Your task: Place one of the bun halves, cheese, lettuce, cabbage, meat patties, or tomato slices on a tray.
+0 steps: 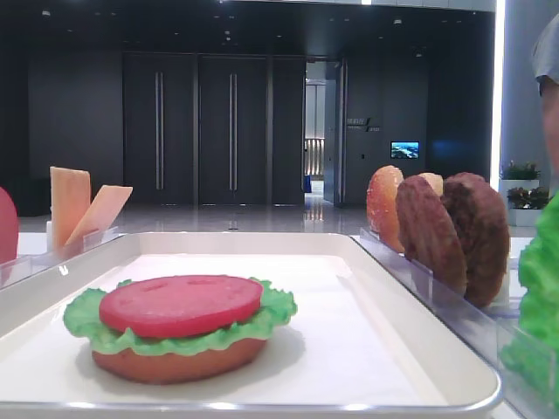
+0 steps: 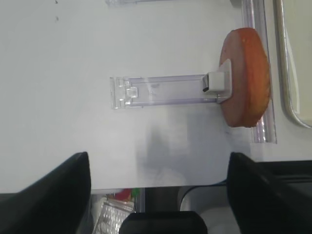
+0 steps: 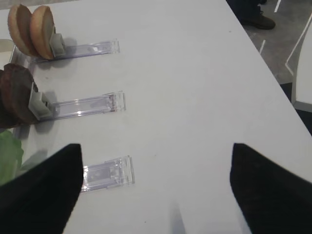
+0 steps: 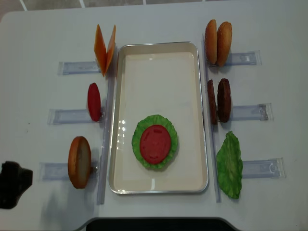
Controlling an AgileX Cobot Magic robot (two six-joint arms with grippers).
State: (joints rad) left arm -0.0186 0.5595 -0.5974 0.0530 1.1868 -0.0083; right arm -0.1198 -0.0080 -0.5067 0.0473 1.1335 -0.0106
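Note:
On the tray (image 4: 120, 96) a tomato slice (image 4: 156, 143) lies on lettuce (image 4: 139, 139) over a bun half (image 1: 175, 362). Left of the tray stand cheese (image 4: 105, 48), another tomato slice (image 4: 94, 102) and a bun half (image 4: 79, 161) (image 2: 246, 78). Right of it stand two bun halves (image 4: 217, 42), the meat patties (image 4: 219, 101) and a lettuce leaf (image 4: 230, 166). My left gripper (image 2: 158, 195) (image 4: 12, 185) is open and empty over the table's near-left edge, apart from the bun half. My right gripper (image 3: 156, 190) is open over bare table.
Clear plastic holders (image 4: 252, 111) run outward from both long sides of the tray, one (image 3: 105, 173) just left of the right gripper. The table edge (image 2: 161, 187) lies under the left gripper. A person stands at the far right (image 1: 548, 78).

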